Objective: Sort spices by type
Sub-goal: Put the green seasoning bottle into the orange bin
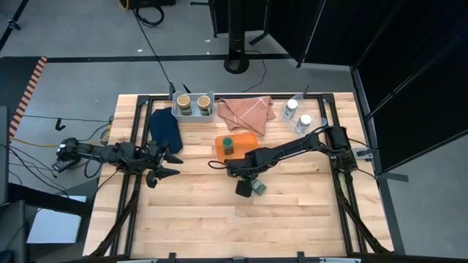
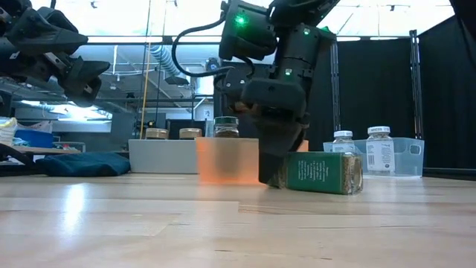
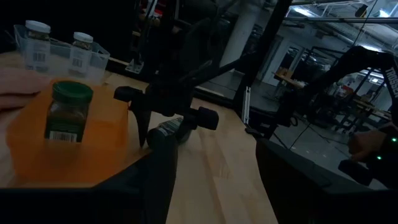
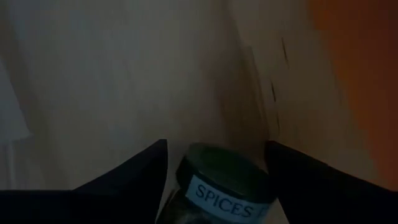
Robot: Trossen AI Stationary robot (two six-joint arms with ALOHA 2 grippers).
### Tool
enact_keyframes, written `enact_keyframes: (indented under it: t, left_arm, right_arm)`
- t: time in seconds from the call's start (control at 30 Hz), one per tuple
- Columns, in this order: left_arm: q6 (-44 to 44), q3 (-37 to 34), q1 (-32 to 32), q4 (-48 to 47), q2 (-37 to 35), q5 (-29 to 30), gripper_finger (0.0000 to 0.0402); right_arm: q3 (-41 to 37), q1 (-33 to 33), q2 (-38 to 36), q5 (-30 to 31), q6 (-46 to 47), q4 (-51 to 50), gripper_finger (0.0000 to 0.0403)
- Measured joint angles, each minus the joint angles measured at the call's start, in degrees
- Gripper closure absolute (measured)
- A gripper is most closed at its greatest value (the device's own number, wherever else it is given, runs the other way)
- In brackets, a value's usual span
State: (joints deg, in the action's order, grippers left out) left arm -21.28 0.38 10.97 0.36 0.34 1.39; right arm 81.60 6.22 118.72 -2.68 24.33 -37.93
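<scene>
Orange tray [image 1: 245, 140] serves as our landmark. From above, we note one green-capped jar [image 1: 228, 144] standing in it, two tan-capped jars [image 1: 193, 104] in the grey bin [image 1: 213, 111] beyond it, and the left gripper [image 1: 170, 165] waiting aside, about half open. At table level, a second green jar [image 2: 323, 173] lies toppled before the tray, right gripper [image 2: 277, 179] at its cap. Its wrist view shows fingers [image 4: 134, 169] spread astride that cap.

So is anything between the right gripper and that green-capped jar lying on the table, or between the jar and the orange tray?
Nothing visible. The right gripper is down at the lying jar, whose green cap sits between its fingers. Bare table separates it from the orange tray, where the other green-capped jar stands.
</scene>
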Motion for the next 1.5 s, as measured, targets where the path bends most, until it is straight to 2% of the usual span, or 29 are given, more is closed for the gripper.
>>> enact_keyframes:
  t: [0.17,0.37,0.7,0.93,1.07,1.23,1.37,1.5]
  left_arm:
    - [-0.02,0.00,0.00,-0.02,-0.01,0.00,0.0178]
    - [-0.02,0.00,0.01,-0.02,-0.01,0.00,0.0178]
    - [-0.07,0.00,0.01,-0.04,-0.01,-0.02,0.0178]
    - [-0.07,0.00,0.01,-0.04,-0.01,-0.04,0.0178]
    - [-0.07,0.00,0.01,-0.04,0.00,-0.03,0.0178]
    - [-0.07,0.00,0.01,-0.04,0.00,-0.04,0.0178]
    - [-0.42,0.00,0.00,-0.04,0.00,-0.05,0.0178]
    - [-1.44,0.00,-0.01,-0.04,-0.02,-0.07,0.0178]
  right_arm:
    - [-0.59,0.50,-0.02,0.30,-0.03,-0.45,0.0142]
    - [-0.61,0.72,0.02,1.41,0.00,-0.72,0.0191]
    - [0.34,0.79,0.31,2.04,0.22,-1.71,0.0192]
    - [4.80,0.98,0.52,3.33,-0.30,-1.18,0.0192]
    - [7.67,1.27,0.52,6.13,-0.46,-0.18,0.0192]
    - [10.27,2.71,0.26,14.72,-2.05,9.25,0.0192]
    - [10.27,5.16,0.26,24.52,-7.62,23.67,0.0192]
    - [6.80,8.04,0.09,33.31,-16.04,42.85,0.0192]
